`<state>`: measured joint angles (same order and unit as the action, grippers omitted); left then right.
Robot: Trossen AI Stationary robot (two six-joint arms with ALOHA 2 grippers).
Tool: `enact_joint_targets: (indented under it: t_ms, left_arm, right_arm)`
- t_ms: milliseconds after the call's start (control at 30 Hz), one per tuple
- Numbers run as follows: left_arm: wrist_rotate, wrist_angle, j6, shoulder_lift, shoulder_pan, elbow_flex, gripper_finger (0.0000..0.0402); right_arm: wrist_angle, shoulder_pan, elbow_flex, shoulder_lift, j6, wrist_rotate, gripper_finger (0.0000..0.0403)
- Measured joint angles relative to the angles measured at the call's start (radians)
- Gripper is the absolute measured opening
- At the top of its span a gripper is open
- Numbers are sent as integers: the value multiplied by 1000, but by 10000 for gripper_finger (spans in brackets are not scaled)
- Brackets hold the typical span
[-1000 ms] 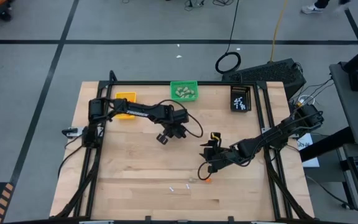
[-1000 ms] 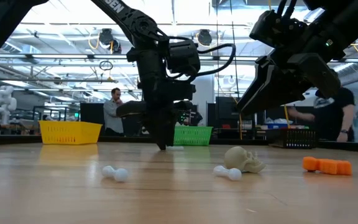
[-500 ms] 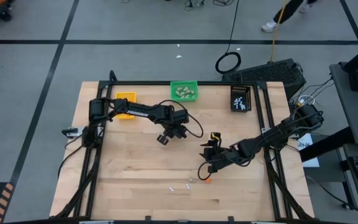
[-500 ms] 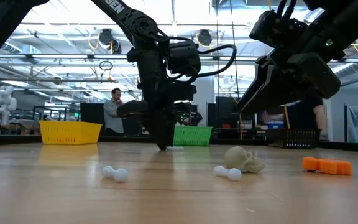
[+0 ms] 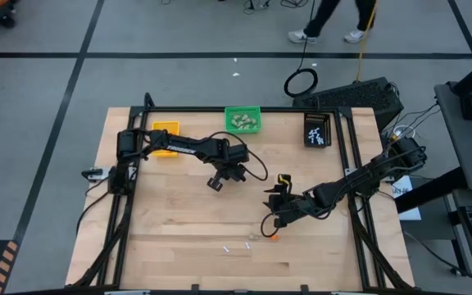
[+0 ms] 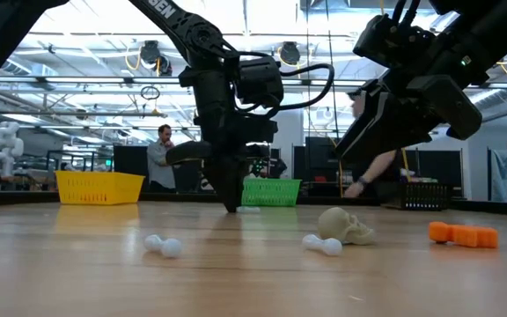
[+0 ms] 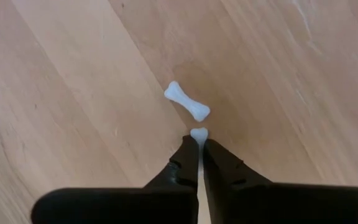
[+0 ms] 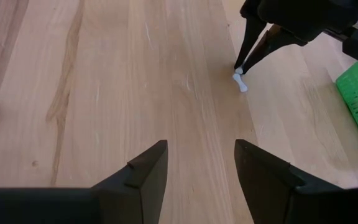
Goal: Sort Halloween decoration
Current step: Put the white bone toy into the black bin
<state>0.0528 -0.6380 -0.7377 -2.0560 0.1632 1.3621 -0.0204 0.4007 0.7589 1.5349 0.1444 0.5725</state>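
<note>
My left gripper point(image 7: 199, 144) points down at the table's middle point(image 5: 214, 182) and is shut, empty, at a small white bone stick. A second white bone stick point(image 7: 186, 109) lies flat on the wood just beyond its tips. My right gripper point(image 8: 201, 165) hovers open above the table point(image 5: 274, 215), right of centre. Near the front edge lie a beige skull lump point(image 6: 345, 226), an orange piece point(image 6: 462, 234) and two more white sticks point(image 6: 163, 246), point(image 6: 322, 244). My left gripper is shut, empty, at a white bone stick, coming from above and pointing down. Only the stick's knobbed end point(image 7: 198, 132) shows past the fingertips; the fingers hide the rest. Whether that end rests on the wood, I cannot tell.
Three small bins stand along the far edge: yellow point(image 5: 165, 139), green point(image 5: 242, 120) holding beige lumps, and black point(image 5: 317, 129) holding white sticks. An orange bit point(image 5: 274, 236) lies below my right gripper. People move in the room beyond the table.
</note>
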Motion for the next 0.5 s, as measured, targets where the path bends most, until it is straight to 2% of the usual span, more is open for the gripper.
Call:
enact_joint_targets:
  t_ms: [500]
  left_arm:
    - [9, -4, 56, 75, 10, -5, 0]
  right_arm:
    - [0, 0, 0, 0, -1, 1, 171]
